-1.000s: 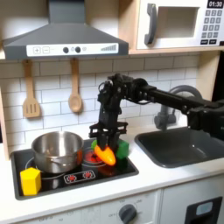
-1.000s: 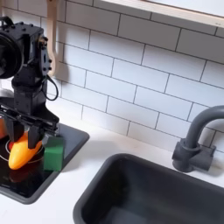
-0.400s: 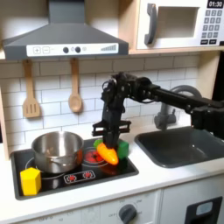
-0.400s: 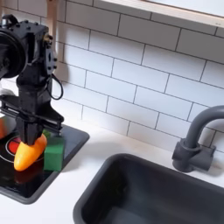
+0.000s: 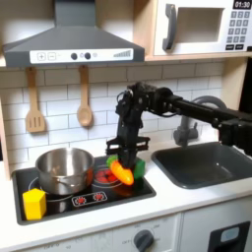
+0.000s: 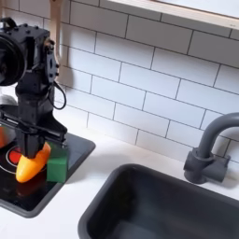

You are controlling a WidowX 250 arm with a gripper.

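— Since a second ago, the pincer (image 5: 121, 160) has shifted a little sideways with the orange carrot (image 5: 120, 172), at the same height as before.

— Is the carrot really gripped?

— Yes. In both exterior views the black fingers (image 6: 25, 140) close on its upper part, and the carrot (image 6: 32, 164) hangs tilted below them, with one end lower in the second exterior view.

— What lies around it?

— Just behind the carrot stands a green block (image 5: 139, 167) on the black stovetop (image 5: 138, 190). In the second exterior view that green block (image 6: 58, 165) sits just to the carrot's right, near the stovetop's edge. I cannot tell whether the two touch.

— And the rest of the stove?

— A steel pot (image 5: 63, 169) stands on the first exterior view's left part of the stovetop, well apart from the carrot. A yellow block (image 5: 34, 204) is at the front left corner, in front of the pot.

— Beyond the stove?

— A grey sink (image 5: 207, 163) is set into the white surface (image 5: 173, 200) at the first exterior view's right, with a dark faucet (image 6: 207, 149) behind it. Two wooden utensils (image 5: 34, 103) hang on the tiled wall under the hood (image 5: 71, 41).
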